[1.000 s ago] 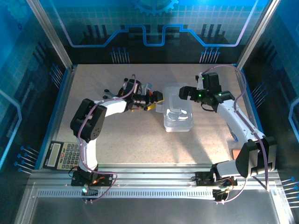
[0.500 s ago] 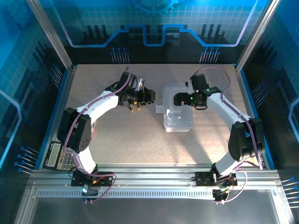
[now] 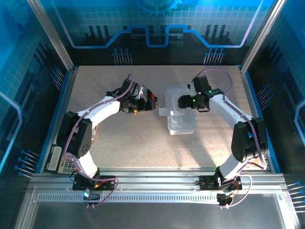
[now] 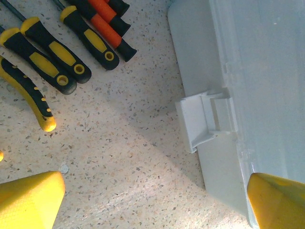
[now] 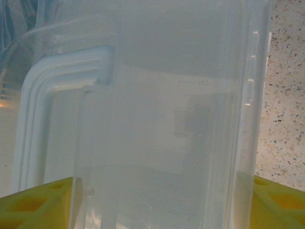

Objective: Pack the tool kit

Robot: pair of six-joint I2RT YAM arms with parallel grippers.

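Your left gripper (image 4: pixel 155 202) hangs wide open and empty over bare table (image 4: pixel 124 143). In its wrist view the screwdrivers (image 4: pixel 71 59) lie at 11 o'clock and the case (image 4: pixel 257 71), latch (image 4: pixel 206 119) outward, at 3 o'clock. Seen from above, the case sits mid-table. Your right gripper (image 5: pixel 152 207) straddles its wall, but you cannot tell whether the fingers (image 5: pixel 38 207) bear on the plastic yet. Squeeze hard and that thin clear wall may bow or pop free. Push sideways and the case could skate toward 9 o'clock into the latch-side finger and the tools.
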